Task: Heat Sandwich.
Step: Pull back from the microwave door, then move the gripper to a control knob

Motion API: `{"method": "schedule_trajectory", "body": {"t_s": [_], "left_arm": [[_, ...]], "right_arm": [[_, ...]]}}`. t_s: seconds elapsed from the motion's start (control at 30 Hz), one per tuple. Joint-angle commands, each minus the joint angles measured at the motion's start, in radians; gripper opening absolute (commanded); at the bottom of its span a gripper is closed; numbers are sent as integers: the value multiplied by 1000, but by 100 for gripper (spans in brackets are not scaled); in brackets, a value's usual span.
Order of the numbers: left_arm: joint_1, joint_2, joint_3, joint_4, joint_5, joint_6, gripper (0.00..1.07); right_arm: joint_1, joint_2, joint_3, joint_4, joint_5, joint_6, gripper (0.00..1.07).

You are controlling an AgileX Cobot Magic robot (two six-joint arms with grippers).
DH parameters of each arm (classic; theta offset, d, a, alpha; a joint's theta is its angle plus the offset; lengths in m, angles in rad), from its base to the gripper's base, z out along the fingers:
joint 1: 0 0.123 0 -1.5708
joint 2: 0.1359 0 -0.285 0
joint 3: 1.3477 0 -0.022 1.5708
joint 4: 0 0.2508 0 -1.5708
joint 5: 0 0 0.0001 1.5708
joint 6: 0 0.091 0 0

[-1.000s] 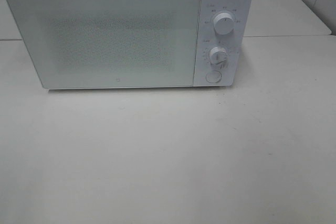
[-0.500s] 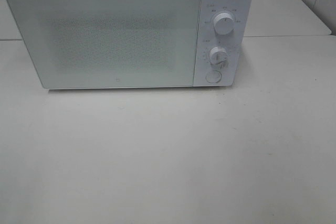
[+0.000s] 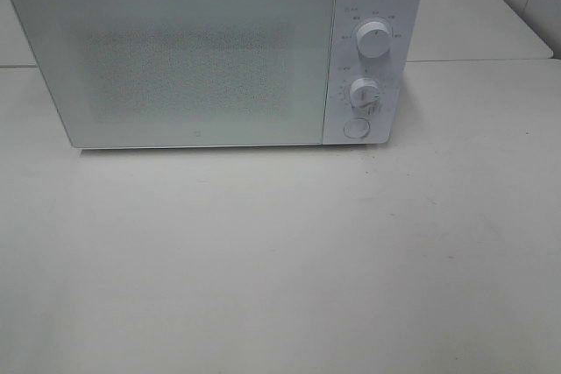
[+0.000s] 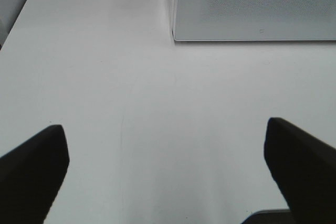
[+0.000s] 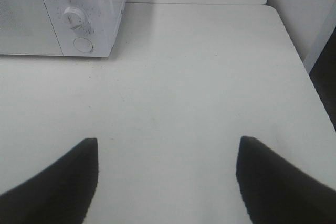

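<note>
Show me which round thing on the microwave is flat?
The button at the bottom of the microwave panel. It lies flat; the top knob and middle knob above it stick out.

looks like a lab bench: lone white microwave [image 3: 215, 54] on bare white tables [image 3: 280, 260].

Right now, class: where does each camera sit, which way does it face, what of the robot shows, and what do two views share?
Exterior high: mounted high, looking down at the closed microwave and the table; no robot part shows.
Left wrist: on the left arm, facing across the table to the microwave's door; the open left gripper shows.
Right wrist: on the right arm, facing the lower dial and round button; the open right gripper shows.
Shared: exterior high and right wrist both show that dial and button.
</note>
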Motion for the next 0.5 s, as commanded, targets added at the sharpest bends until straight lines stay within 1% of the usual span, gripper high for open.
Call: {"method": "schedule_trajectory", "body": {"t_s": [0.03, 0.2, 0.27, 0.33, 0.4, 0.47, 0.5], "left_arm": [[0, -22, 2, -5, -3, -9, 96], [0, -22, 2, -5, -3, -9, 96], [0, -22, 2, -5, -3, -9, 96], [0, -22, 2, -5, -3, -9, 96], [0, -22, 2, -5, -3, -9, 96], [0, -22, 2, -5, -3, -9, 96], [0, -22, 2, -5, -3, -9, 96]], "right_arm": [[-7, 52, -14, -4, -53, 3, 72], [-7, 125, -14, -5, -120, 3, 72], [-7, 190, -14, -6, -191, 6, 73], [-7, 211, -14, -6, -217, 7, 74], [-7, 272, -13, -6, -276, 7, 79], [-7, 332, -13, -8, -321, 7, 82], [-7, 332, -13, -8, -321, 7, 82]]}}
